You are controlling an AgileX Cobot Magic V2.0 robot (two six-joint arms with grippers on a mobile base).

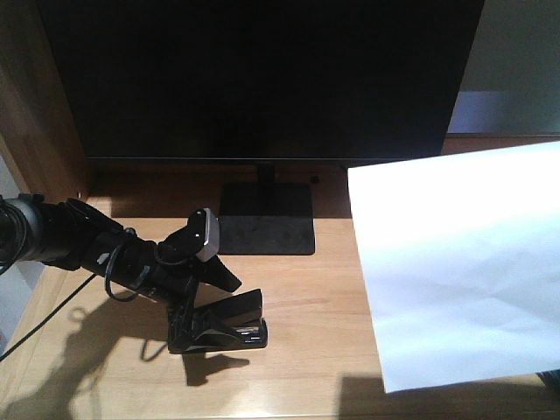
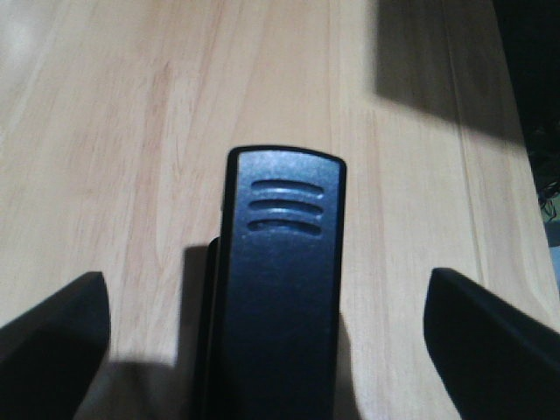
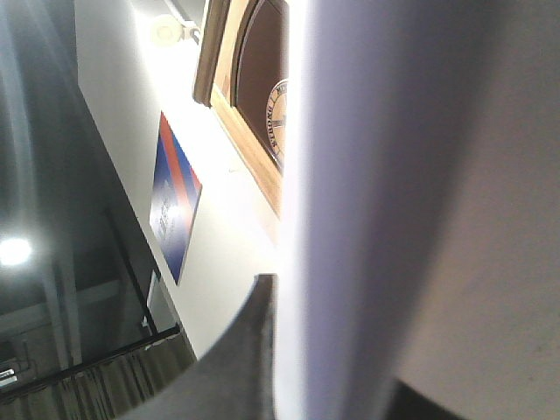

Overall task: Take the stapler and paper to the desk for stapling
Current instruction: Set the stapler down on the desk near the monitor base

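The black stapler (image 1: pixel 229 320) lies on the light wood desk (image 1: pixel 306 359), in front of the monitor stand. My left gripper (image 1: pixel 206 306) hangs right over it and is open. In the left wrist view the stapler (image 2: pixel 282 289) sits midway between the two wide-apart fingers (image 2: pixel 54 337), touching neither. The white paper (image 1: pixel 459 262) hangs in the air over the desk's right side, slightly creased. My right gripper (image 3: pixel 337 350) is shut on the paper (image 3: pixel 411 192), which fills most of that view. That gripper is out of sight in the front view.
A large dark monitor (image 1: pixel 262 79) stands at the back on a flat black base (image 1: pixel 267 229). A wooden side panel (image 1: pixel 35 96) rises at the far left. The paper's shadow (image 2: pixel 437 70) falls on the desk (image 2: pixel 131 131) to the right of the stapler.
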